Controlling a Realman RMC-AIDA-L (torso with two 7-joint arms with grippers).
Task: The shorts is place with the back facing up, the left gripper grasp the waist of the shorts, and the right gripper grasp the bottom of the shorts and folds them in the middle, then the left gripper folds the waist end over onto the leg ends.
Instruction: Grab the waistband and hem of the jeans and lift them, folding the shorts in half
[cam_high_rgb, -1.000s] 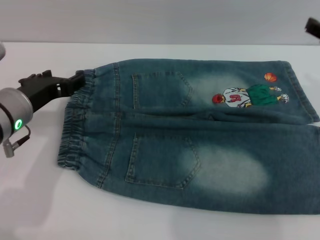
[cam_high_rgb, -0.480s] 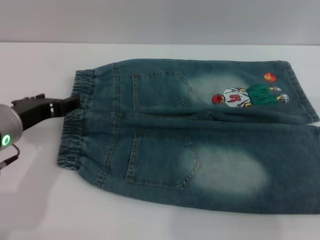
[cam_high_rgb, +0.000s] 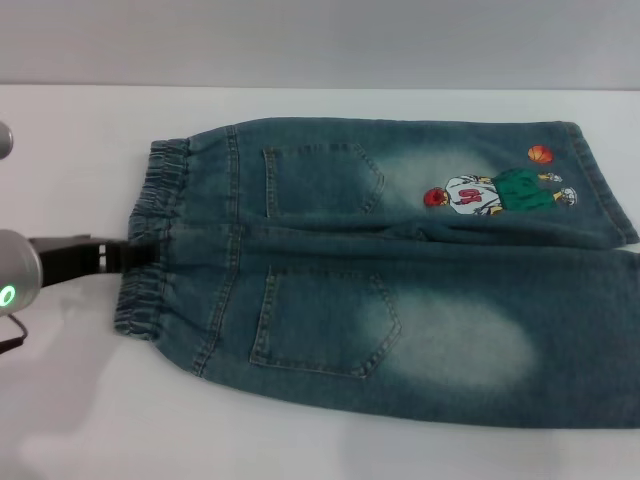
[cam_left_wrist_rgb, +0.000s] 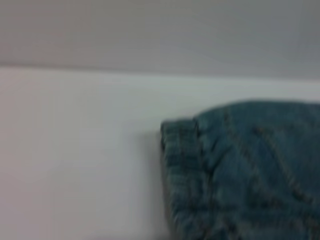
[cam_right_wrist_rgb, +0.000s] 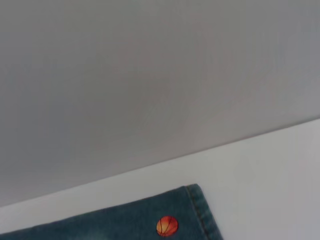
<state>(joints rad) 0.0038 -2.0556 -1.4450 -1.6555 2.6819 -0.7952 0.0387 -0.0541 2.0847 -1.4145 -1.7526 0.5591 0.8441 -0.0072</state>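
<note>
**Left arm moving low at the waistband**

Your shorts (cam_high_rgb: 380, 265) are lying flat on the white table (cam_high_rgb: 70, 400), back pockets up, waistband to the robot's left and leg hems running off to the right. The basketball-player print (cam_high_rgb: 497, 190) sits on the far leg.

Your left gripper (cam_high_rgb: 125, 254) reaches in from the left edge, arm slanting down, its dark tip hovering above the elastic waistband (cam_high_rgb: 150, 240) around mid-height. Honestly can't tell whether the fingers are spread or closed, but they're not pinching the fabric.

Your right gripper isn't in the head view; its wrist camera only catches the far hem corner with the orange basketball (cam_right_wrist_rgb: 167, 226).
</note>
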